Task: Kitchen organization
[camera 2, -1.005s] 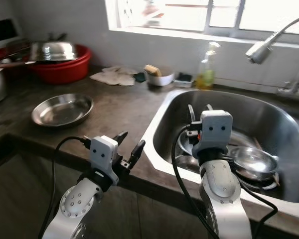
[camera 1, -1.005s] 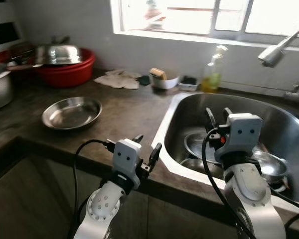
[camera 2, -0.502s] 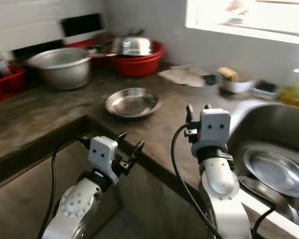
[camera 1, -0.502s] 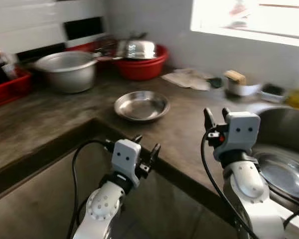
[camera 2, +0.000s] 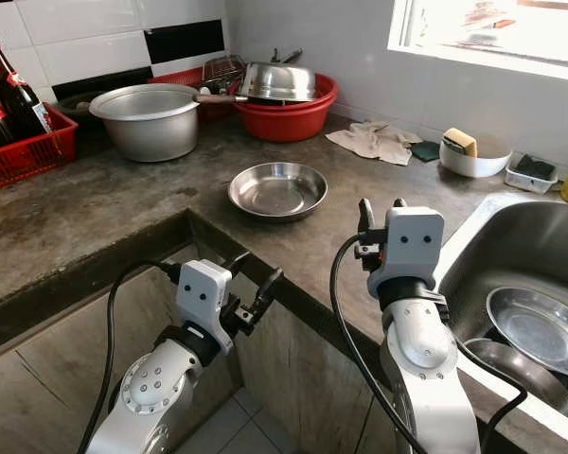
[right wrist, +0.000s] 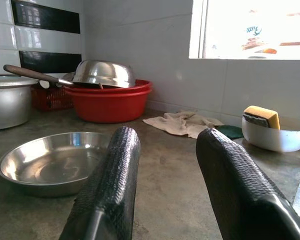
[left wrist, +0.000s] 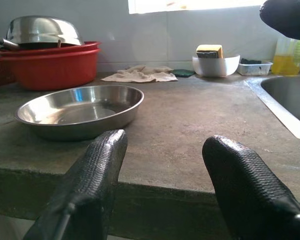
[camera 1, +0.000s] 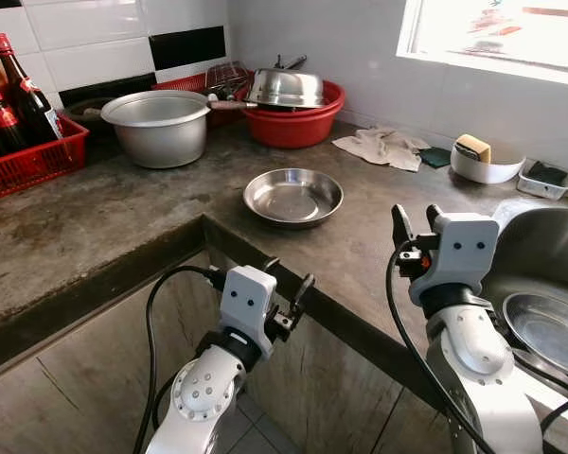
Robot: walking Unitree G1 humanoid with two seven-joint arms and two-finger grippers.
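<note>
Left eye view puts the left gripper (camera 1: 286, 287) nearest, held in front of the dark counter's (camera 1: 104, 222) edge with its 2 black fingers spread apart and nothing between them. The right gripper (camera 1: 413, 220) is raised just above the counter beside the sink (camera 2: 511, 248), its fingers also parted and empty; the right wrist view shows both pads (right wrist: 112, 185) with open space between.

Just beyond both grippers, a shallow steel pan (camera 1: 292, 196) sits flat on the counter, clear of either gripper. In the sink to the right lie 2 steel dishes (camera 2: 532, 326), 1 partly under the other.

Farther back, a crumpled beige cloth (camera 1: 383, 147) lies near the wall, next to a white bowl holding a yellow sponge (camera 1: 472, 147). A red basin (camera 1: 293, 118) carries an upturned steel bowl (camera 1: 284, 87), with a large aluminium pot (camera 1: 158, 126) to its left. At the far left, a red crate (camera 1: 24, 165) holds dark bottles (camera 1: 24, 95) against the tiled wall.
</note>
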